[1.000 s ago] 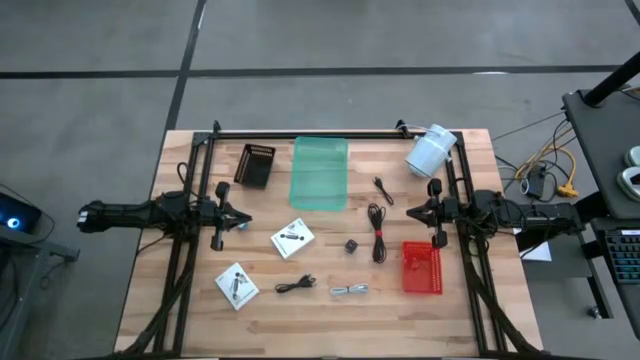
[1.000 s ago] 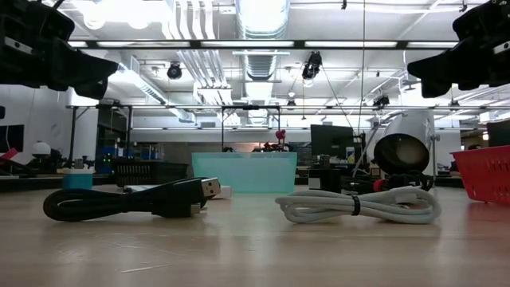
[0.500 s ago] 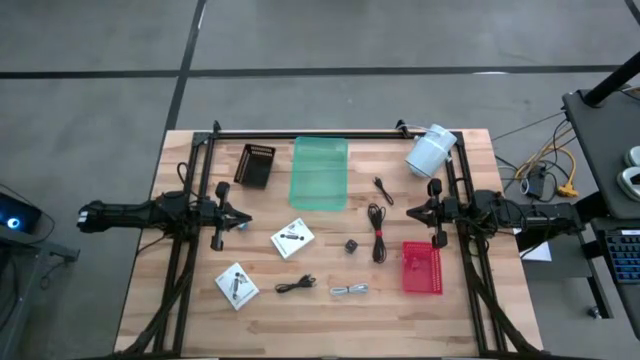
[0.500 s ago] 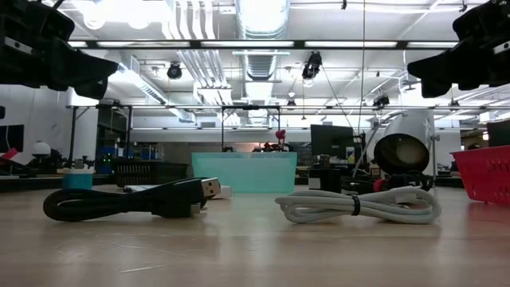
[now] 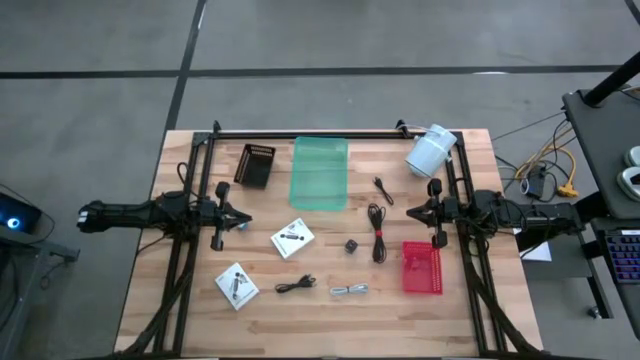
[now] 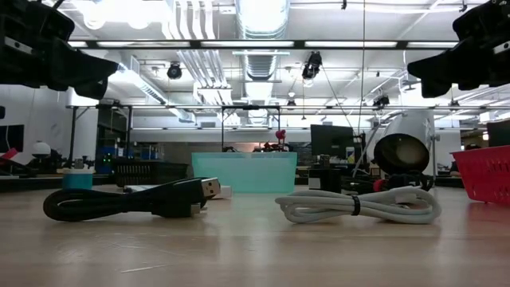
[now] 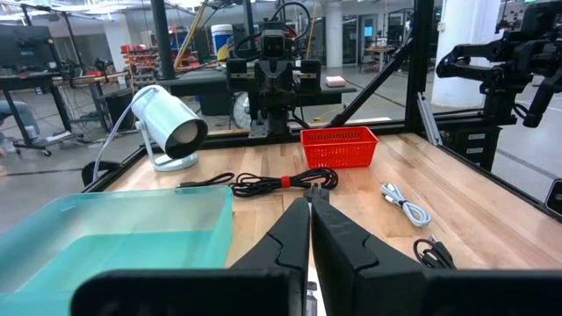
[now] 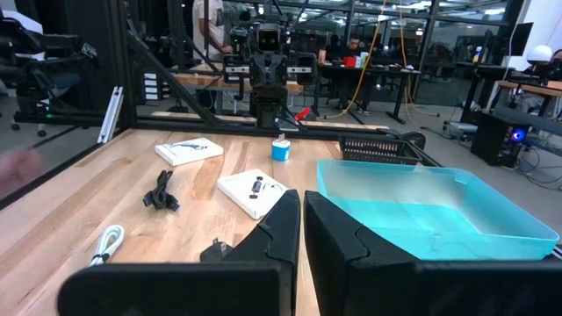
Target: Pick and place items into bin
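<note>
The left gripper (image 5: 243, 217) hung at the frame's left with its fingers pressed together, empty, and the right gripper (image 5: 411, 211) mirrored it at right, also closed on nothing. Between them, across the wooden table (image 5: 200, 310), lay two white packets (image 5: 292, 238), black cables (image 5: 377, 230), a pale grey cable (image 5: 349, 290) and a tiny dark cube (image 5: 351, 245). The teal bin (image 5: 319, 173) sat upper centre.

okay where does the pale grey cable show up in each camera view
High view: pale grey cable, near table's front edge, left of the red basket.
Low view: foreground, right of centre.
Left wrist view: right of centre.
Right wrist view: lower left.
Shared landmark: the teal bin.
</note>
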You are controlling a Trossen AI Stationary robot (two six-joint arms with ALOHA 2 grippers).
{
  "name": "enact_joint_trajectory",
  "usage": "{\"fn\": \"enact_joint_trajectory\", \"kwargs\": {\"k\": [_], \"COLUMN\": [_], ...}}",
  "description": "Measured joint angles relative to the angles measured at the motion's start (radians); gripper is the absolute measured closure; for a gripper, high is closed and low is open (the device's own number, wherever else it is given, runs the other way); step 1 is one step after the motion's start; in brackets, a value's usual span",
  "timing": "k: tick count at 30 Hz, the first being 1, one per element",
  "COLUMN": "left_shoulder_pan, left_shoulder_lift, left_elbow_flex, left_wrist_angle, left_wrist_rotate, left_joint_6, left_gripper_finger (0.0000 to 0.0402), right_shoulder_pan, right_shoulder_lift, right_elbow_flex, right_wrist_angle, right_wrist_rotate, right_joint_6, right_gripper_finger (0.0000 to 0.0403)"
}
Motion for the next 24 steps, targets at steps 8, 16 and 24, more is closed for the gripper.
{"fn": "enact_joint_trajectory", "kwargs": {"k": [8, 16, 24], "left_shoulder_pan": [0.000, 0.000, 0.000], "left_shoulder_lift": [0.000, 0.000, 0.000], "left_elbow_flex": [0.000, 0.000, 0.000], "left_wrist_angle": [0.000, 0.000, 0.014], "left_wrist_rotate": [0.000, 0.000, 0.000], "left_joint_6": [0.000, 0.000, 0.002], "left_gripper_finger": [0.0402, 0.0402, 0.0402], "right_shoulder_pan": [0.000, 0.000, 0.000], "right_shoulder_lift": [0.000, 0.000, 0.000], "right_elbow_flex": [0.000, 0.000, 0.000], "right_wrist_angle": [0.000, 0.000, 0.000], "right_wrist_rotate": [0.000, 0.000, 0.000], "right_joint_6": [0.000, 0.000, 0.000], "right_gripper_finger": [0.0394, 0.0394, 0.0394]}}
